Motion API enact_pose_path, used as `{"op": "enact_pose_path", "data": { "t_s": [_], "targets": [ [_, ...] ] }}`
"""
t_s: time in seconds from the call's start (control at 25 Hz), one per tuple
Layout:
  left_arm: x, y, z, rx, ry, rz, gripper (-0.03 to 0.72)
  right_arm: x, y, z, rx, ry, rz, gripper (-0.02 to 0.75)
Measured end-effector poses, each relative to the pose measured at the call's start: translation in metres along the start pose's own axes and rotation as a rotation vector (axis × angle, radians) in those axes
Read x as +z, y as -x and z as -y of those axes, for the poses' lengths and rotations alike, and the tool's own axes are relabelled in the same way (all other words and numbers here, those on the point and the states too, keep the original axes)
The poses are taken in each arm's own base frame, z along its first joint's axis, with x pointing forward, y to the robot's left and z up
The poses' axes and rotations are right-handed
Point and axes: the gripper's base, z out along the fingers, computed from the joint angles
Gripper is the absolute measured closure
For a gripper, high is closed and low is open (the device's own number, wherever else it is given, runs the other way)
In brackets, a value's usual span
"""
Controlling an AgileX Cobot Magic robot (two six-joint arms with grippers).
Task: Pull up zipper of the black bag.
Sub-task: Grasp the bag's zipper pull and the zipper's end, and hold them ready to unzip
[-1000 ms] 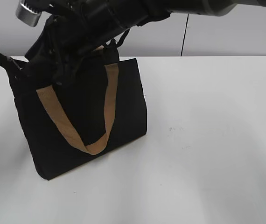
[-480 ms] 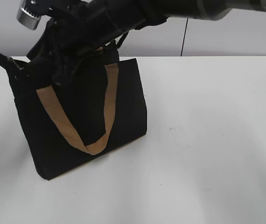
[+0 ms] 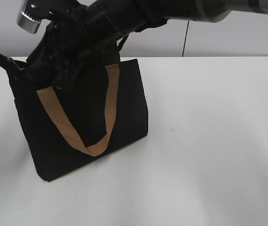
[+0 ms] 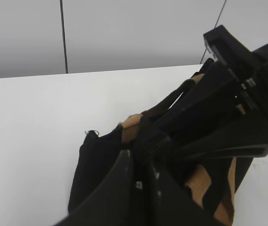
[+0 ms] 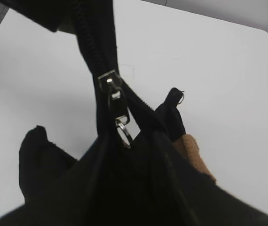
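Right arm [image 3: 171, 9]: entered from 2 o'clock in the exterior view and reached across to the upper left, its dark wrist mass laid over the top edge of the black bag [image 3: 82, 122]. Right gripper [image 5: 120, 197]: its own fingers are not distinguishable in the right wrist view, so how far they are parted cannot be told. Left gripper [image 4: 141, 165]: seen at 6 o'clock in the left wrist view, fingers [image 4: 115, 188] drawn nearly together at the bag's top edge — whether fabric is pinched cannot be told. Black bag: stood on the white table [image 3: 218, 141], at 9 o'clock of the exterior view, one tan handle [image 3: 77, 122] hung down its front. Zipper [image 5: 117, 108]: shown by the right wrist view — a silvery slider with ring on the black zip line, teeth joined above it and parted below; also seen left of the right gripper in the exterior view. Against the earlier frames, the right wrist is found shifted slightly downward; the bag is unmoved.
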Motion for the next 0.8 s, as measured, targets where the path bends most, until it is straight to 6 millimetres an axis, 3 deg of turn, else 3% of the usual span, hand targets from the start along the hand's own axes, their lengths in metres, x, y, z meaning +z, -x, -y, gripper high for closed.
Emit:
{"op": "enact_pose_path", "data": {
  "t_s": [0.8],
  "targets": [
    [0.0000,0.0001,-0.0001,0.009,0.001,0.001,0.664,0.0000,0.0008,0.0001,0.010,-0.001,0.009,0.496]
  ]
}}
